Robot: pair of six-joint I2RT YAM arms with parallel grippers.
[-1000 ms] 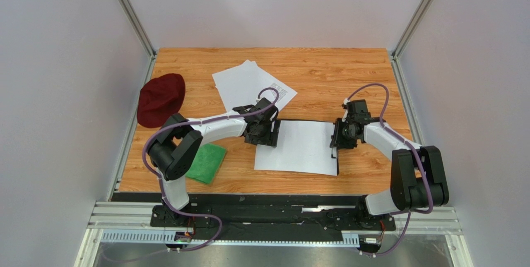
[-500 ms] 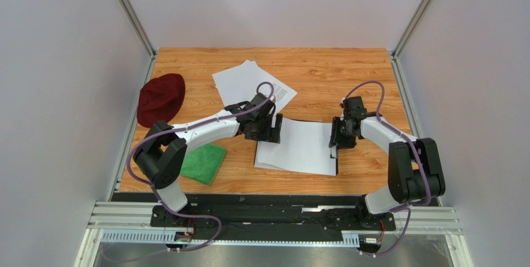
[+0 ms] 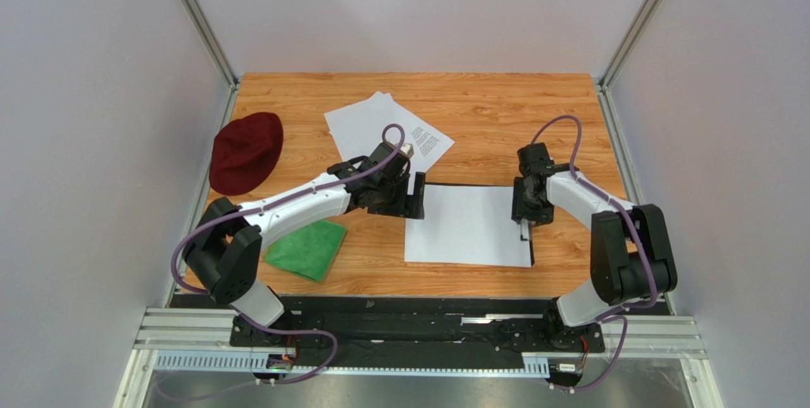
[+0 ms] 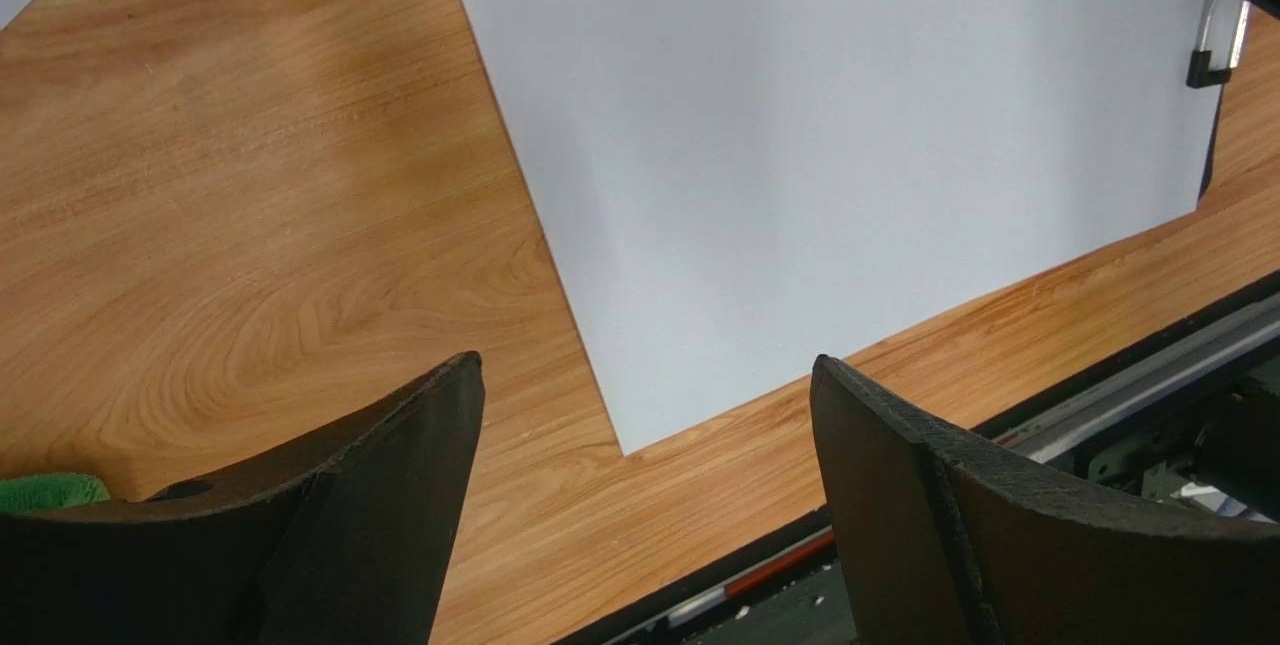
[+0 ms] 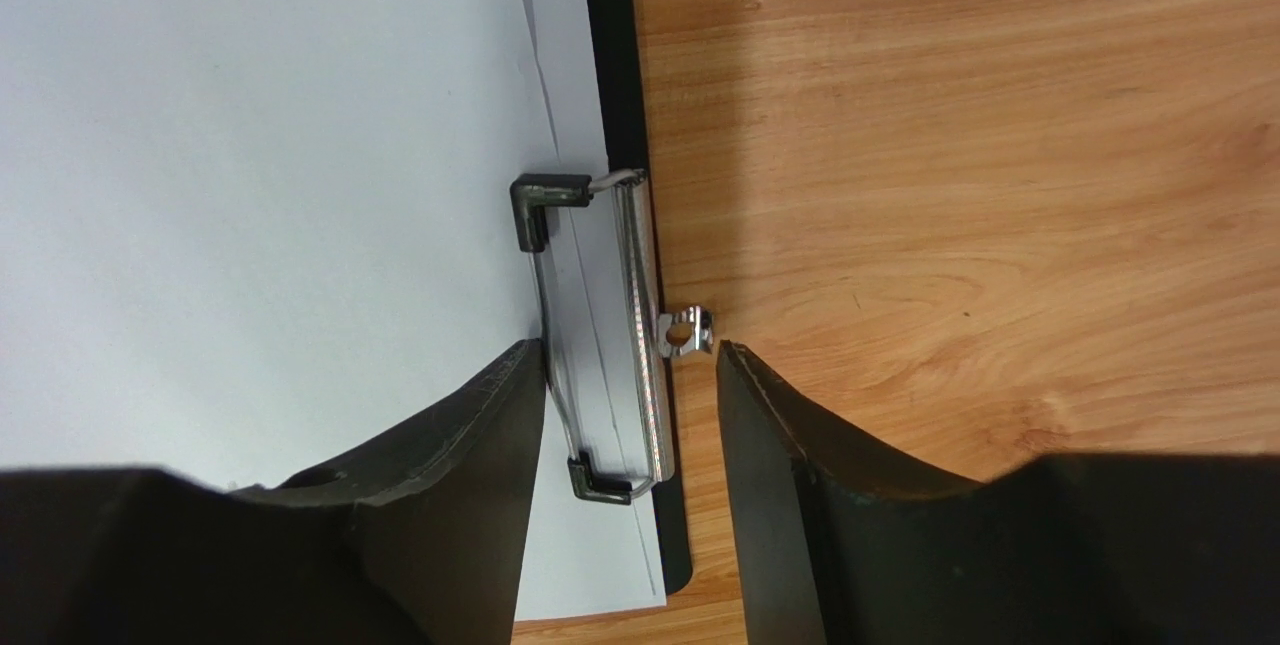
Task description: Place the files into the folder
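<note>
While a few loose sheets point(image 3: 376, 128) lie on the table point(image 3: 532, 114) at eleven o'clock from the folder point(image 5: 604, 75), the job looks only partly done. At nine o'clock of the white sheet point(image 3: 466, 226) covering the folder, the left gripper point(image 4: 646, 375) hovers with fingers spread and nothing between them. That sheet lies flat, its three o'clock edge tucked under the metal clip point(image 5: 649, 300). Over the clip hangs the right gripper point(image 5: 627, 353), fingers apart on either side, pinching nothing. What is left, I judge, is to fetch the loose sheets and clip them in too.
</note>
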